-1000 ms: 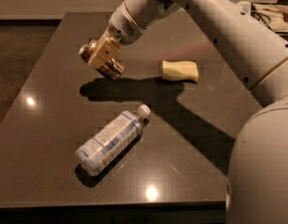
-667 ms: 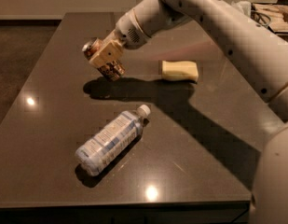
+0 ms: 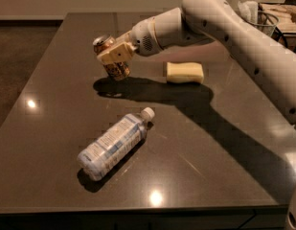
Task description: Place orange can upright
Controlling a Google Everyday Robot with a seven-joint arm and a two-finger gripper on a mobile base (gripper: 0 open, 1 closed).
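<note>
The orange can is held in my gripper above the far left part of the dark table. The can is nearly upright, tilted slightly, with its silver top up and to the left. Its base hangs just above the table, over its own shadow. The gripper's tan fingers are shut around the can's middle. My white arm reaches in from the upper right.
A clear plastic water bottle with a white cap lies on its side near the table's front left. A pale yellow sponge lies right of the can. A wire basket stands off the table at the far right.
The gripper has turned the can more upright and lowered it a little toward the table. The bottle and the sponge have not moved.
</note>
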